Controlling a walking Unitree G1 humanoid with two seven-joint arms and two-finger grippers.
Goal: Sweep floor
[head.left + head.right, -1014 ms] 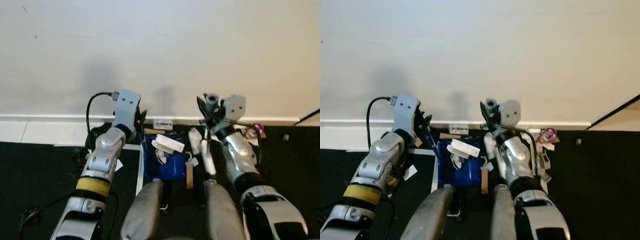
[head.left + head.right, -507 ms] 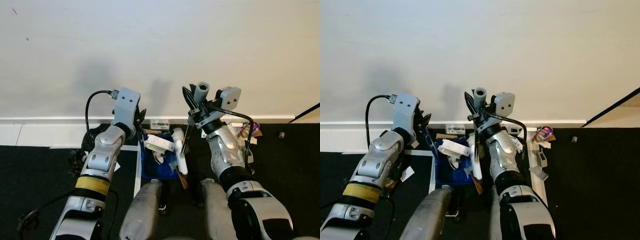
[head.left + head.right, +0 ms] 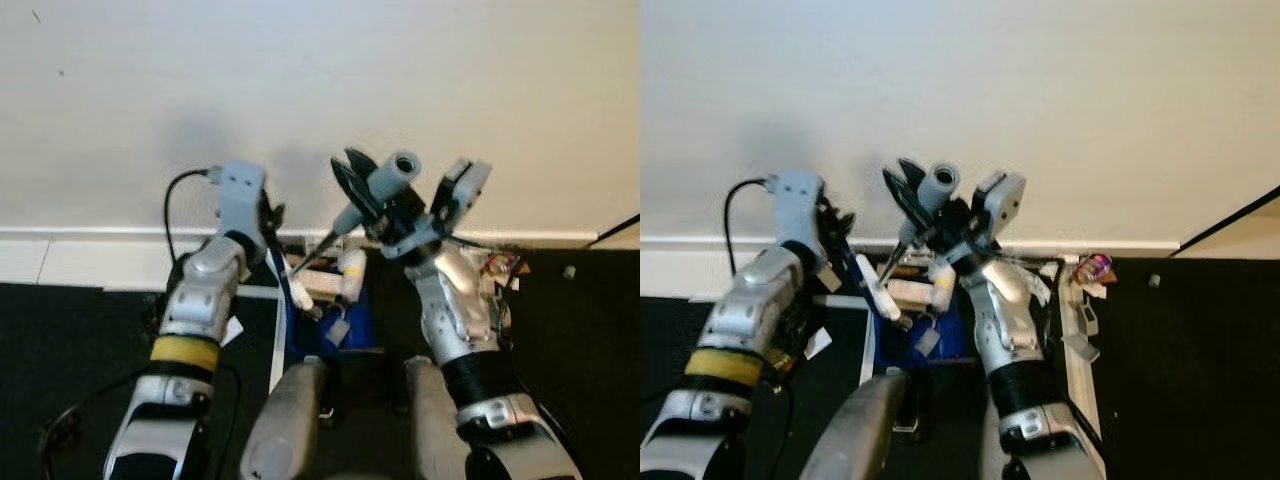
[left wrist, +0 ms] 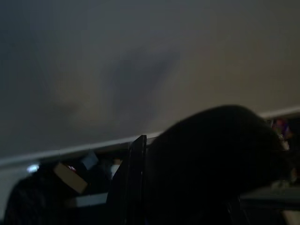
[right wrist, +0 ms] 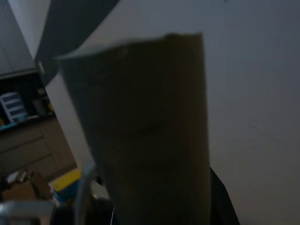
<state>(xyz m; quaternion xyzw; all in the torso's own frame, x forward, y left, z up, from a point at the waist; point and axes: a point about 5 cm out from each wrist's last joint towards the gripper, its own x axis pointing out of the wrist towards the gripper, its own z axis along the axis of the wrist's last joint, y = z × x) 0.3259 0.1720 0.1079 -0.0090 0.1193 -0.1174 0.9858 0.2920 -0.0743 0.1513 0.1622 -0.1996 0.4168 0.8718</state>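
Note:
A blue dustpan (image 3: 352, 318) lies on the dark floor by the white wall, with white scraps (image 3: 345, 275) in it. My left gripper (image 3: 270, 222) is above the pan's left side, shut on its blue handle (image 3: 845, 265). My right gripper (image 3: 368, 195) is raised over the pan, shut on the thick grey brush handle (image 3: 392, 176). The same brush handle (image 5: 150, 126) appears close up in the right wrist view. It slants down and left toward the pan. The left wrist view is dark; the skirting board (image 4: 70, 151) can be made out.
A colourful wrapper (image 3: 1095, 267) and paper scraps lie on the floor to the right. A white strip (image 3: 1077, 335) runs along the floor there. Another white strip (image 3: 277, 345) edges the pan's left. My own legs (image 3: 290, 420) are in front. The wall is close ahead.
My right arm has swung left and upward, carrying the brush from the right of the dustpan to above it. The left arm has barely moved.

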